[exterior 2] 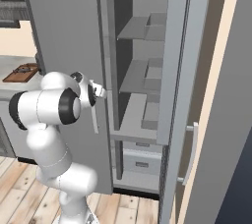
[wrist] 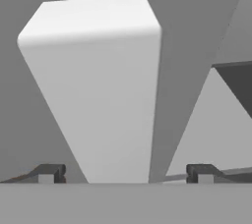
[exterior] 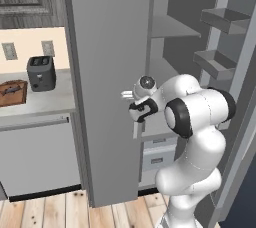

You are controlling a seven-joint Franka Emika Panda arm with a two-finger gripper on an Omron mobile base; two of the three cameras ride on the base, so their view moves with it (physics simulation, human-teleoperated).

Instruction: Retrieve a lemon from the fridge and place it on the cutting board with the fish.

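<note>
Gripper (wrist: 125,175) spread wide, straddling pale fridge handle (wrist: 98,90) at 12 o'clock; centre fingers, close squarely, then pull door along hinge arc.

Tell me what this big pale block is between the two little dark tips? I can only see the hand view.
Observer: It's the long vertical handle on the left door of the fridge. The tool is open around it.
Operator: Is the other door closed?
Observer: No, the right door is swung wide open, showing grey shelves inside.
Operator: Where's the cutting board?
Observer: The cutting board sits on the counter left of the fridge, beside a dark toaster.
</note>
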